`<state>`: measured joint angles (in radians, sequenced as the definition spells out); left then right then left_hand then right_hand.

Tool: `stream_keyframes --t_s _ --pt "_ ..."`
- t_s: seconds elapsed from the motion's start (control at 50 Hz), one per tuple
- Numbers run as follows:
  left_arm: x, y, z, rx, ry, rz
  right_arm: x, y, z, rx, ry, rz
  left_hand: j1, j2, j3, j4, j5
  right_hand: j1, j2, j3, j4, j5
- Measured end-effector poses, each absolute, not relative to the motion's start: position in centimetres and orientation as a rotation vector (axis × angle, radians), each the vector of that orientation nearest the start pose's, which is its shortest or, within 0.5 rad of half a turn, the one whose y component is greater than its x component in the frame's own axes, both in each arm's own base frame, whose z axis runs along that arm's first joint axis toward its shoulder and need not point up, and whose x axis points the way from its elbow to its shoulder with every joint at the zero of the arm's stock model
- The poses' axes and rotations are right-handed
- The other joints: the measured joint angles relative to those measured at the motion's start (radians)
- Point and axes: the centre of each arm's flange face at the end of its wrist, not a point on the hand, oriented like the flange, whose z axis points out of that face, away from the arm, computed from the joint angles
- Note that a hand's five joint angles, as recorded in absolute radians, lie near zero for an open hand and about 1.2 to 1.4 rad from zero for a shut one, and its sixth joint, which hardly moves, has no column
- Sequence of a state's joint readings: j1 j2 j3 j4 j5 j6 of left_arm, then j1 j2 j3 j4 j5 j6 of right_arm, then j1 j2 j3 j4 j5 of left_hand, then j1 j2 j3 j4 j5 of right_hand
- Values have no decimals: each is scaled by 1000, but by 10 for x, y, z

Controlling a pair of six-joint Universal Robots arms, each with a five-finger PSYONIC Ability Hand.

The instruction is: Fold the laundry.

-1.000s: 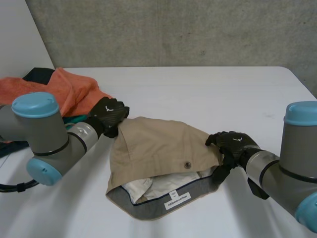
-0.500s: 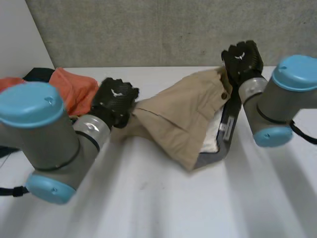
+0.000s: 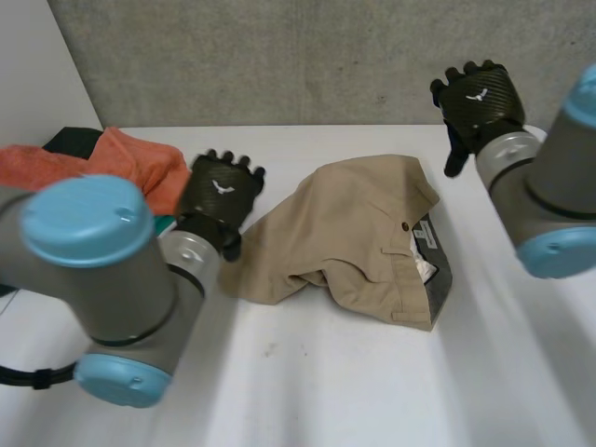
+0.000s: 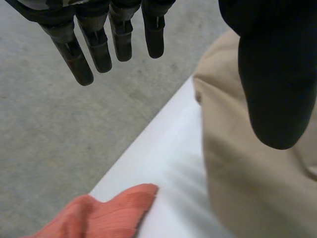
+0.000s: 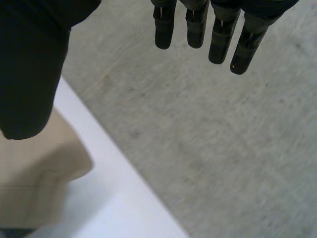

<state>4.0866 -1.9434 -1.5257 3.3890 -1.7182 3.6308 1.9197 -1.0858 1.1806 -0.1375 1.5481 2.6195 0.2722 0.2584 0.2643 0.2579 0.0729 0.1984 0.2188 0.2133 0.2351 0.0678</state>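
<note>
A pair of tan shorts (image 3: 349,233) lies crumpled in the middle of the white table (image 3: 307,372), its grey waistband with a white label turned toward my right side. My left hand (image 3: 221,191) hovers just off the shorts' left edge, fingers (image 4: 99,47) straight and holding nothing; the tan cloth (image 4: 252,188) lies beneath its thumb. My right hand (image 3: 475,98) is raised above the shorts' far right corner, fingers (image 5: 213,29) spread and empty, with a tan corner (image 5: 34,188) below its thumb.
An orange towel (image 3: 102,163) is heaped at the table's left side over a dark garment (image 3: 70,140) and something teal; its edge (image 4: 106,213) lies near my left hand. A grey concrete wall (image 3: 279,56) stands behind the table.
Both hands gripped the shorts and swung them up and back, then let go. The shorts now lie turned, waistband to the right, and both hands have opened and pulled away.
</note>
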Motion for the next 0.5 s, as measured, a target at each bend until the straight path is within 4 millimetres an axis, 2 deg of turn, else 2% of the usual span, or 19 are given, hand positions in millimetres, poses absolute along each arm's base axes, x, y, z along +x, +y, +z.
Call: stream_keyframes --t_s 0.06,0.12,0.14,0.2,0.26,0.28,0.3,0.32,0.42,0.5 --pt "-305 -237 225 1064 2020 -2135 261 -331 270 -960 2119 -2215 0 0 0 0 0 0 0 0 0 0" --pt "-294 -241 226 1072 2030 -2131 252 -309 262 -945 2243 -2013 0 0 0 0 0 0 0 0 0 0" --pt "-290 -243 225 1076 2036 -2126 252 -307 261 -943 2255 -1992 0 0 0 0 0 0 0 0 0 0" --pt "-278 -252 214 1101 2079 -2087 243 -280 237 -906 2407 -1701 0 0 0 0 2 18 39 49 17 24" --pt "-272 -259 201 1128 2123 -2045 241 -269 222 -888 2444 -1602 1 2 1 3 4 39 63 71 44 46" --pt "-270 -264 190 1154 2161 -2011 240 -262 211 -878 2457 -1553 1 2 2 3 6 40 63 73 47 46" --pt "-270 -264 190 1154 2161 -2011 240 -262 211 -878 2457 -1553 1 2 2 3 6 40 63 73 47 46" --pt "-269 -269 175 1191 2209 -1970 241 -256 199 -872 2452 -1531 4 15 6 9 26 40 63 73 47 47" --pt "-273 -276 146 1274 2292 -1902 250 -249 175 -885 2376 -1596 72 82 74 83 99 40 63 73 47 49" --pt "-277 -280 135 1304 2317 -1882 260 -248 164 -904 2319 -1655 95 111 104 111 126 40 66 76 49 52"
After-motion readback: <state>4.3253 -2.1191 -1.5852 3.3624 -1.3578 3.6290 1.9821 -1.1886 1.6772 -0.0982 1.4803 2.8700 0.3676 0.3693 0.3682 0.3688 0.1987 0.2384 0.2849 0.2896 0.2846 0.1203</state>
